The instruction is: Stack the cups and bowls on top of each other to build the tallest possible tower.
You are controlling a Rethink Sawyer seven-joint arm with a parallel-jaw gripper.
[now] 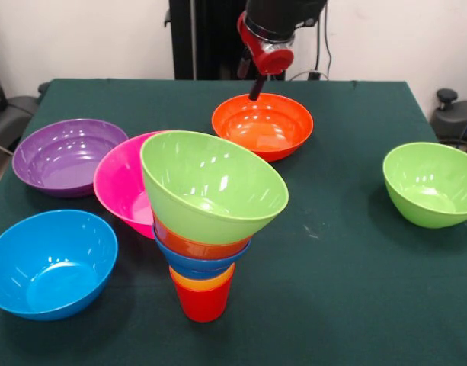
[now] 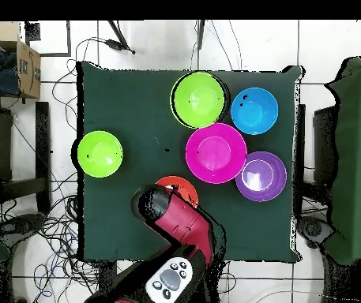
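Note:
The tower (image 1: 206, 229) stands near the front middle of the table. A red cup (image 1: 204, 303) is lowest, then an orange cup (image 1: 203, 280), a small blue bowl (image 1: 199, 261) and a small orange-red bowl (image 1: 195, 245). A lime green bowl (image 1: 210, 183) (image 2: 199, 99) tops it, tilted to the right. My gripper (image 1: 256, 88) hangs over the far rim of the large orange-red bowl (image 1: 262, 124) (image 2: 175, 186), apart from the tower. The arm (image 2: 171, 225) hides the gripper from above.
A pink bowl (image 1: 119, 183) (image 2: 216, 152) sits just behind the tower, partly hidden by it. A purple bowl (image 1: 65, 156) (image 2: 261, 176) and a light blue bowl (image 1: 50, 263) (image 2: 254, 110) lie to the left in the front view. A second lime green bowl (image 1: 431, 183) (image 2: 99, 153) sits alone at right.

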